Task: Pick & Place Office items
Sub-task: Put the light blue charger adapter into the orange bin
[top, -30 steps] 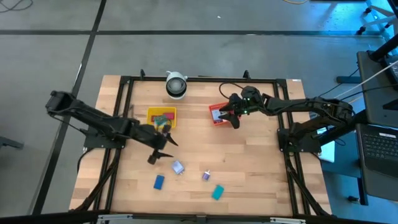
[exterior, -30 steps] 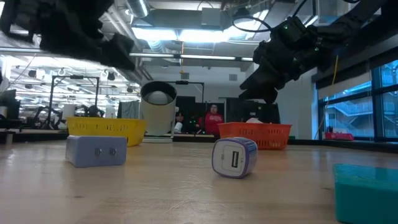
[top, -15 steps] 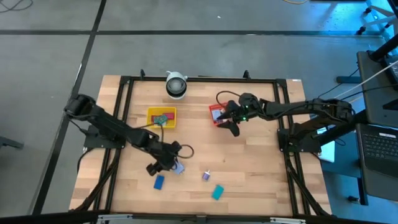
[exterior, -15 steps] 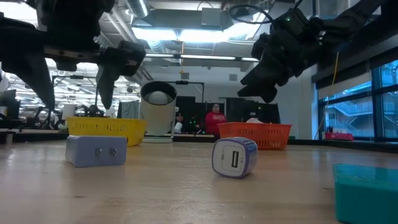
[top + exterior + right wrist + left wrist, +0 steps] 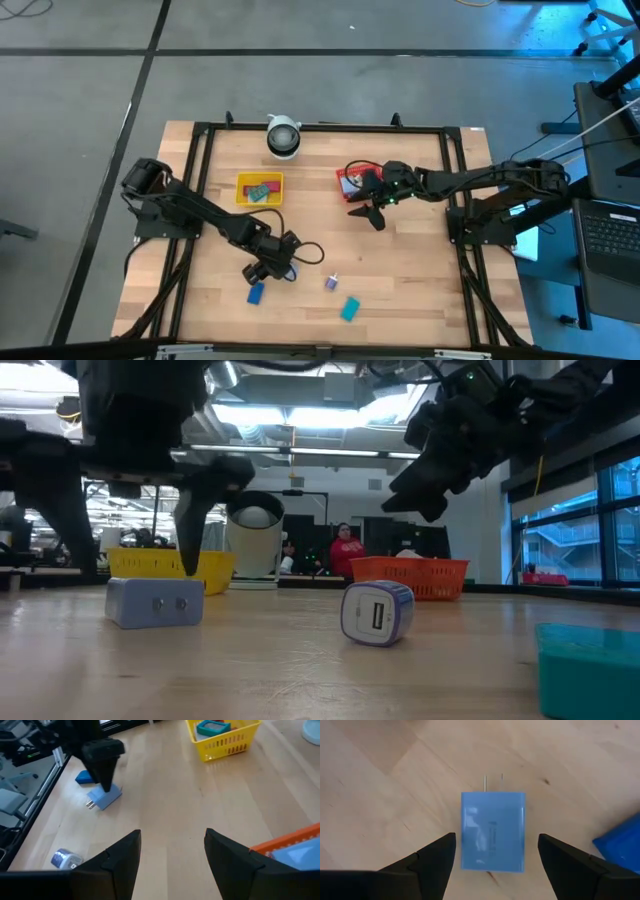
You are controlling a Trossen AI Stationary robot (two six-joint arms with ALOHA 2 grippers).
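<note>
My left gripper (image 5: 495, 842) is open and points down over a pale blue plug block (image 5: 492, 832) with two metal prongs, which lies flat on the table. One finger stands on either side of the block without touching it. The low view shows the same block (image 5: 155, 602) under those fingers. A dark blue piece (image 5: 255, 293), a white-purple cube (image 5: 377, 612) and a teal block (image 5: 349, 309) lie on the wood nearby. My right gripper (image 5: 368, 208) is open, raised just on the near side of the red tray (image 5: 350, 182). The yellow tray (image 5: 260, 188) holds small pieces.
A white and black round device (image 5: 283, 137) stands at the table's far edge between the trays. A black frame (image 5: 200, 130) runs round the table. Bare wood lies between the trays and the loose pieces. People show in the room beyond (image 5: 345, 550).
My left gripper has moved from beside the yellow tray toward the near edge and come down, open, until its fingers straddle the pale blue plug block. My right gripper has drawn back a little from over the red tray toward the near edge. The pieces have stayed put.
</note>
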